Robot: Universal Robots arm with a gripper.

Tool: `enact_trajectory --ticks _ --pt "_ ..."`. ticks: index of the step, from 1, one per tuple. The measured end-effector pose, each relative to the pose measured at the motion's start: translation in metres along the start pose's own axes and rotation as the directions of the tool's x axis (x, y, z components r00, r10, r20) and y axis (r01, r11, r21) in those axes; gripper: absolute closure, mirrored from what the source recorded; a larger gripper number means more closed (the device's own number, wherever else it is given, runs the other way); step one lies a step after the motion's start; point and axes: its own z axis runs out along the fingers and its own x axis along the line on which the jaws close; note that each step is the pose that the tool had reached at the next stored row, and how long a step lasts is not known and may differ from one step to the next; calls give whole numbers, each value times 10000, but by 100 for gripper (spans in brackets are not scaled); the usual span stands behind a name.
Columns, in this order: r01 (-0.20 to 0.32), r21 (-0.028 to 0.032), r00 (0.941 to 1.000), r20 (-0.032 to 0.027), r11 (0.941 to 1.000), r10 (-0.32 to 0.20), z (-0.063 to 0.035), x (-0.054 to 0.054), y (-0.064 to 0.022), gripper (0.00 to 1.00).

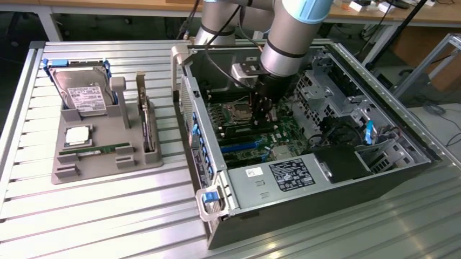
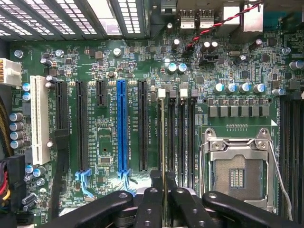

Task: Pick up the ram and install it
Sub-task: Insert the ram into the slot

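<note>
In the wrist view, my gripper (image 2: 164, 192) is shut on the ram (image 2: 163, 142), a thin green stick seen edge-on. The stick hangs along the row of dark memory slots (image 2: 184, 133) beside the empty silver processor socket (image 2: 236, 173). I cannot tell whether its lower edge touches a slot. In the exterior view, the gripper (image 1: 263, 114) reaches down inside the open computer case (image 1: 303, 178), over the motherboard. An identical ram stick (image 1: 94, 149) stands on its long edge in the grey holder (image 1: 108, 167) on the exterior view's left.
The grey holder also carries a hard drive (image 1: 85, 91), a square silver processor (image 1: 78, 136) and an upright expansion card (image 1: 146, 127). A drive cage (image 1: 324, 91) and cables crowd the case beside the arm. A blue expansion slot (image 2: 122, 128) lies near the memory slots.
</note>
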Motion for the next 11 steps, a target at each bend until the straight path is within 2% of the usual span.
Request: enact_trajectory --ticks 3,4,5,6,7,8,9,10,11 --pt "0 0 10000 2 10000 0 0 0 0 85" --pt "0 0 10000 2 10000 0 0 0 0 79" --pt "0 2 10000 -9 10000 0 -4 0 0 79" --pt "-3 14 10000 -88 10000 3 -69 -1 3 79" --pt "-5 34 9999 -136 10000 6 -172 -4 7 79" --pt "-5 40 9999 -158 10000 6 -233 -6 9 90" --pt "-7 32 9998 -179 10000 7 -234 -7 1 90" --pt "-8 -55 9998 -181 10000 7 -233 -6 -60 90" --pt "-6 -196 9998 -187 9998 2 -234 -7 -182 90"
